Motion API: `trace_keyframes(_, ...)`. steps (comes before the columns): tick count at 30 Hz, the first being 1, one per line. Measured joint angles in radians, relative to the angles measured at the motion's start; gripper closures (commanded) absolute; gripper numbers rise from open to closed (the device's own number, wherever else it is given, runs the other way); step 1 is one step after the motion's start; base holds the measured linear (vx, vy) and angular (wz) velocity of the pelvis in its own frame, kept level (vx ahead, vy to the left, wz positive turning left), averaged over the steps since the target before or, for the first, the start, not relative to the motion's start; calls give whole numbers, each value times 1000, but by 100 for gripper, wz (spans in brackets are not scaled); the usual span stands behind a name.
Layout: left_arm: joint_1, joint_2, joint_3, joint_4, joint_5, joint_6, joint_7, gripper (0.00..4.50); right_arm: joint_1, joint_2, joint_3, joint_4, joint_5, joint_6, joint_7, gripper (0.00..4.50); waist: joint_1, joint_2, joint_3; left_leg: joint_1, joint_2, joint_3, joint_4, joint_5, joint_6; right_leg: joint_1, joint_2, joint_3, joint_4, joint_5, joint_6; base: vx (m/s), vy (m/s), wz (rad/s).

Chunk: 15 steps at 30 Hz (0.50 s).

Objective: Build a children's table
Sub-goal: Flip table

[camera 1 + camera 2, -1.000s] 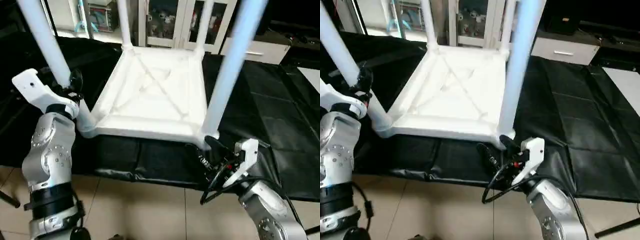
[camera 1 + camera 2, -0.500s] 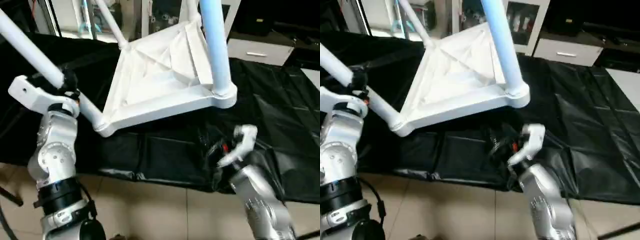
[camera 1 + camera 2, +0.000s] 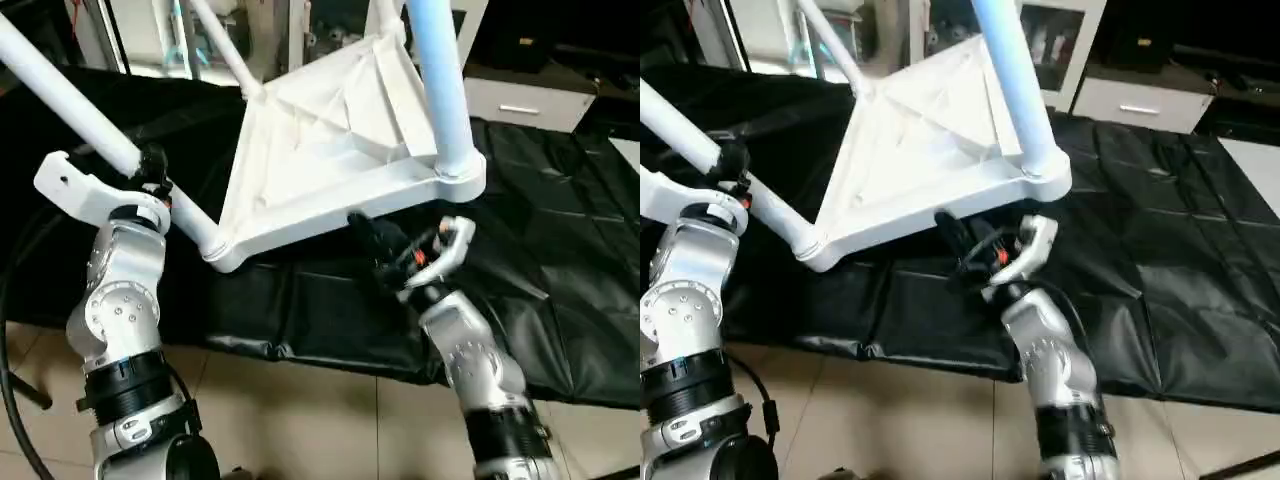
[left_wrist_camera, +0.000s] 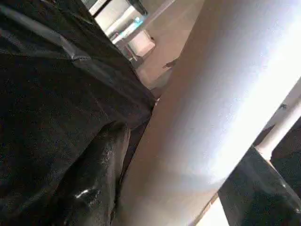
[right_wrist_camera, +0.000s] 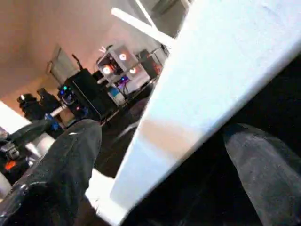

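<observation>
The children's table is upside down and tilted, its white ribbed tabletop [image 3: 330,150] raised off the black cloth at the near right corner. Legs stand in its corner sockets. My left gripper [image 3: 150,172] is shut on the near-left leg [image 3: 60,90]; in the left wrist view that leg [image 4: 221,108] lies against a black finger [image 4: 94,188]. My right gripper [image 3: 372,243] is open just under the tabletop's front rim [image 3: 330,215]. In the right wrist view the rim [image 5: 211,80] passes between the spread fingers [image 5: 61,165] without touching them. The near-right leg [image 3: 440,90] rises out of frame.
A black cloth [image 3: 560,250] covers the work surface, and its front edge hangs over beige floor tiles [image 3: 300,420]. Cabinets and a white drawer unit [image 3: 525,98] stand behind it. To the right of the table the cloth is bare.
The table has tipped, its near right corner lifted and swung back. My right gripper has risen and moved left, under the front rim. My left gripper has kept hold of the leg.
</observation>
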Motion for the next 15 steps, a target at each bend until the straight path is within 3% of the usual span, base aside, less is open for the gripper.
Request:
trace_keyframes(8,1,-14,4,-9,-18,9,12,199,-152,44,-63,182,-1,-75,-6,0,1,0,0,-2,1,1,0,0,0,-2,0,0,1,0,0,0,0,0)
trace_keyframes(12,3,-20,2,-18,-32,24,14,200,-226,40,-80,278,-24,-154,-53,0,2,0,0,-3,1,2,0,1,1,-4,0,0,1,0,0,0,0,0)
trace_keyframes(15,4,-25,1,-20,-34,27,14,201,-248,38,-91,304,-31,-181,-70,0,3,0,0,-3,1,3,0,1,1,-5,0,0,1,0,0,0,0,0)
